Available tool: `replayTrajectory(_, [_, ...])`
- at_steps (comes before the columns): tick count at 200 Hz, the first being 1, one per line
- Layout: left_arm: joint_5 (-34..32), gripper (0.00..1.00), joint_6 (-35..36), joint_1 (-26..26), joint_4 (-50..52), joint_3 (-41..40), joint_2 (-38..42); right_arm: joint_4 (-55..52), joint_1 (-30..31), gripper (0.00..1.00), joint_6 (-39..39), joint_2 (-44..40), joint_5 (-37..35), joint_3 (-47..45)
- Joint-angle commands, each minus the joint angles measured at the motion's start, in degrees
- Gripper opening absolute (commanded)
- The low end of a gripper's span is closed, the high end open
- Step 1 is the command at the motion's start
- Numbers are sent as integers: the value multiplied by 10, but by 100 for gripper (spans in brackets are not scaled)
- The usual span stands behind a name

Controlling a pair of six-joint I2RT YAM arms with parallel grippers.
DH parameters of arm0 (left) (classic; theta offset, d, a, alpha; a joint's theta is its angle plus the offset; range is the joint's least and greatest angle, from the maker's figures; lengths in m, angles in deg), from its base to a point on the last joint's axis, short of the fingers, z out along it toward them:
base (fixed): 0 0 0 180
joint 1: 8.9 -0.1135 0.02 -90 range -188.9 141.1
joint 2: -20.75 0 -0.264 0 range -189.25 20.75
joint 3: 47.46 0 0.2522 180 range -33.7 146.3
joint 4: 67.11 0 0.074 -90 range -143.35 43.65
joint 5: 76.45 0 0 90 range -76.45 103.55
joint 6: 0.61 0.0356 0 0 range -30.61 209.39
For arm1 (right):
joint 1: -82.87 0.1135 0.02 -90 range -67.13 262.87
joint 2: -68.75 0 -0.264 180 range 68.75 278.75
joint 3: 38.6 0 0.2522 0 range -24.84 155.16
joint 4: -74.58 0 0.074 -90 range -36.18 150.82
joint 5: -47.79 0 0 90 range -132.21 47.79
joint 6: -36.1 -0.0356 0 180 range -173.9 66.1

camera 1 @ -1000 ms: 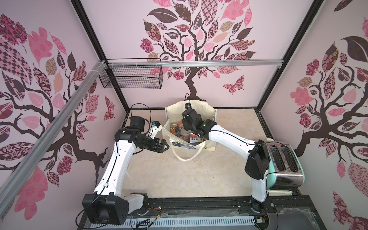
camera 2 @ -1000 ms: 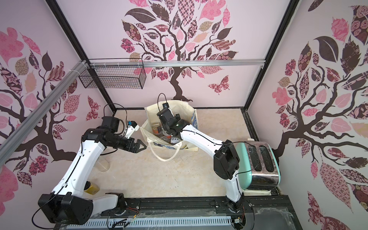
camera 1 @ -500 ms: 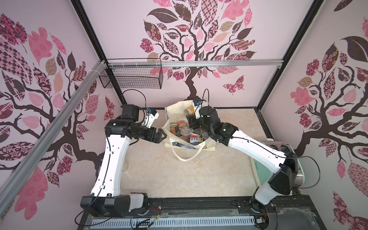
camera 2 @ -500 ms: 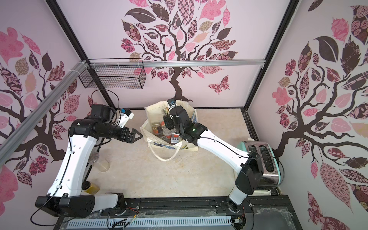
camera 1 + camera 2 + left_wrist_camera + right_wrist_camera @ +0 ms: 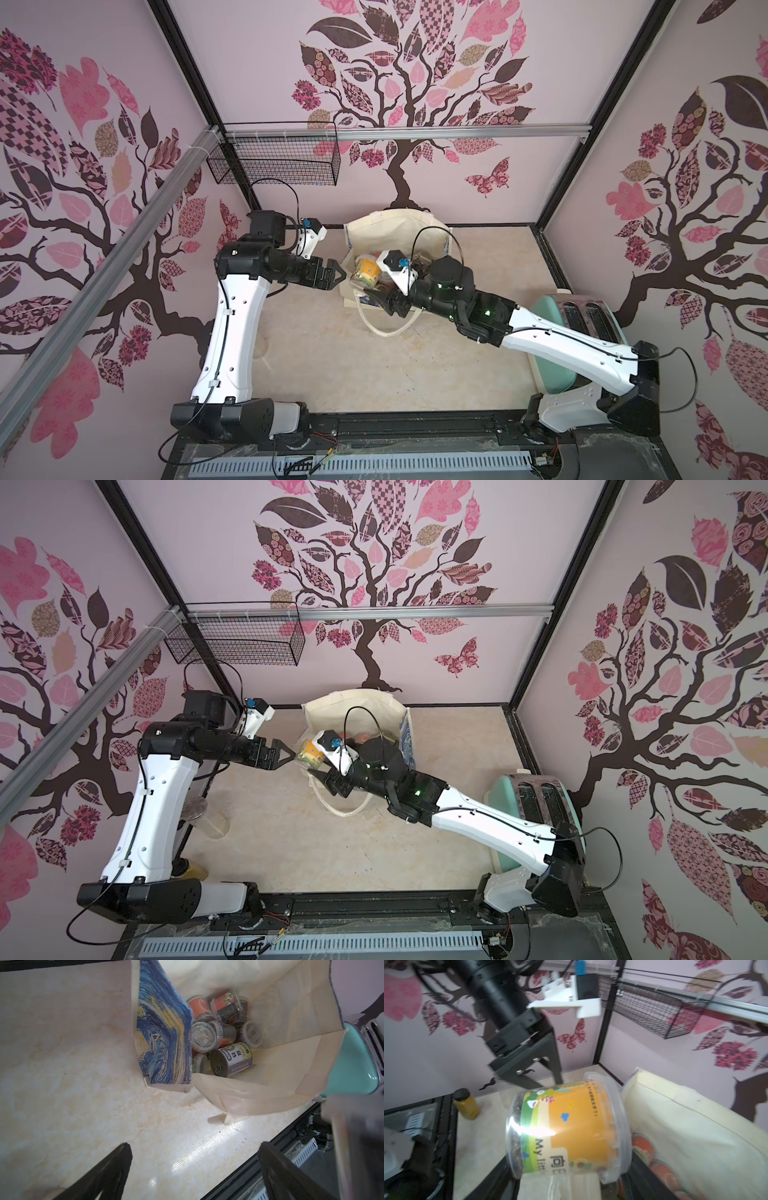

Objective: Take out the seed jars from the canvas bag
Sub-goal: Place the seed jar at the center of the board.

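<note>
Over the rim of the canvas bag, the right pincer is clamped on an orange-labelled seed jar; just beside, the left pincer stands wide apart, empty.

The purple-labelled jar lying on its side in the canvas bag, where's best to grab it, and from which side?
Probably across the curved body of the purple-labelled jar, mid-label, coming down through the open canvas bag: it lies sideways atop the pile, wall exposed, ends crowded by other jars.
</note>
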Motion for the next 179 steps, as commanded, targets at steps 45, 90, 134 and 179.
replayTrajectory(45, [-67, 98, -26, -74, -46, -27, -7, -22, 29, 62, -30, -13, 44, -39])
replayTrajectory(90, [-46, 98, -32, -75, -61, -53, -17, -30, 63, 63, -38, 16, 83, -50])
replayTrajectory(134, [-47, 98, -31, -75, -68, -55, -21, -1, 84, 63, -23, 64, 91, -66])
replayTrajectory(179, [-48, 98, -30, -75, -70, -60, -24, 60, 135, 62, 87, 121, -50, -90])
